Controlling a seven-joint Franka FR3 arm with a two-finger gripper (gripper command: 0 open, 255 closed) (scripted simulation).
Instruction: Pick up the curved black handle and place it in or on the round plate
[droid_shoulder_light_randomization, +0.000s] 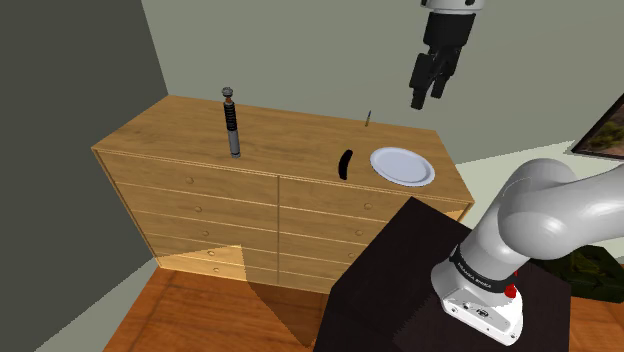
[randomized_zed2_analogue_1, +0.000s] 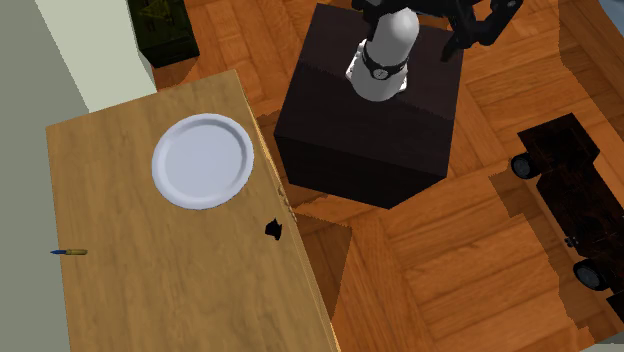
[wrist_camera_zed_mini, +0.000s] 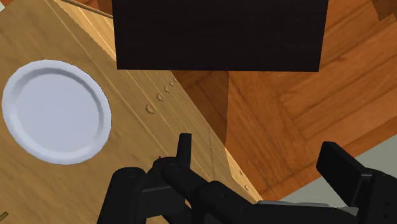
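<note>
Jaws wide apart and empty: that is how I hang, high over the dresser (droid_shoulder_light_randomization: 290, 135), at about one o'clock from the round plate (droid_shoulder_light_randomization: 402, 166) in the shoulder view, touching nothing.

The curved black handle (droid_shoulder_light_randomization: 345, 163) stands upright on the dresser top just beside the plate, at its nine o'clock in that view. In the second exterior view it sits at about five o'clock from the plate, right by the dresser's front edge.

That edge is what worries me most. If I come down off-centre and a finger nudges the handle rather than straddling it, I judge it could slide over and drop to the wooden floor (randomized_zed2_analogue_1: 470, 250). The handle is thin and bent, so a pinch away from its middle may let it swing or slip as I lift. The plate is close too; a finger landing on its rim could shove or tip it. A dark upright rod (droid_shoulder_light_randomization: 232, 122) stands well apart at ten o'clock from the handle, and I must not mistake it for my target.

My wrist view shows the fingers (wrist_camera_zed_mini: 343, 167) with a broad gap and nothing between them, opened about as far as I would need for so slim a part.
</note>
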